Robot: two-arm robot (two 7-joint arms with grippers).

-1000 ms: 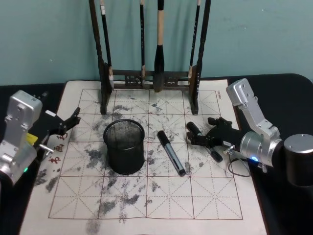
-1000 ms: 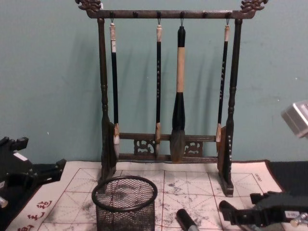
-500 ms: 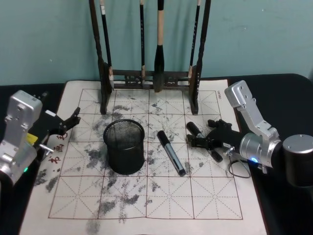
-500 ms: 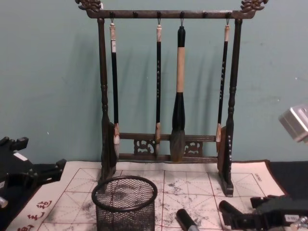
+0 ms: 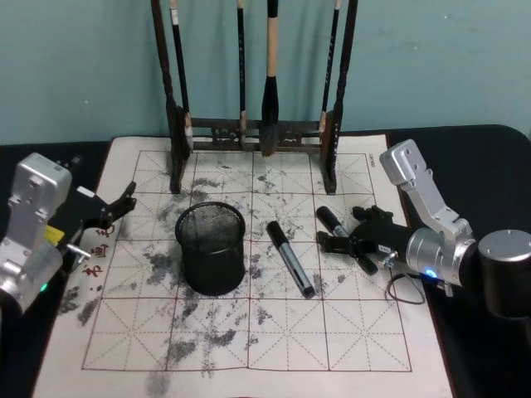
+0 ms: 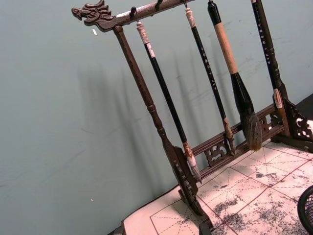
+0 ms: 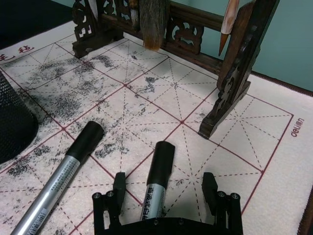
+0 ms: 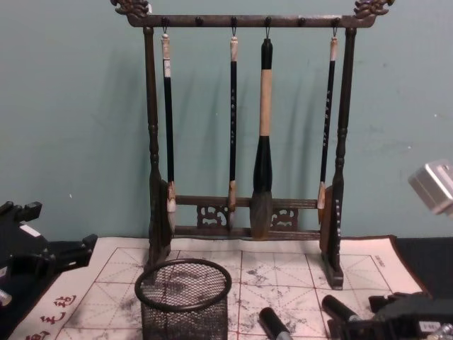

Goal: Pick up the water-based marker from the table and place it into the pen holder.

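Right gripper (image 5: 342, 229) low over the table (image 5: 357, 332), at the right side of the mat, reaching in from the robot's right. In the right wrist view its two fingers (image 7: 119, 188) stand apart, one on each side of the marker (image 7: 160, 169). A gap shows on both sides, so the jaws are open and grip nothing.

Marker: lies flat on the mat, black cap pointing toward the brush rack (image 5: 249, 128), grey barrel running back under the gripper. The cap end lies near the rack's right foot, not touching it.

Second marker (image 5: 290, 259): also flat on the mat, between the pen holder (image 5: 211, 249) and the right gripper, apart from both. It lies roughly parallel to the first, cap toward the rack. In the right wrist view it lies just beside the gripper's finger, outside the jaws (image 7: 63, 178).

Pen holder: black mesh cup, upright, left of centre on the mat, in front of the rack. No pen shows inside it from the head view.

Left gripper (image 5: 123, 201): at the mat's left edge, well apart from holder and markers. Open or closed cannot be told.

Rack holds four brushes hanging, seen in chest view (image 8: 244, 212)
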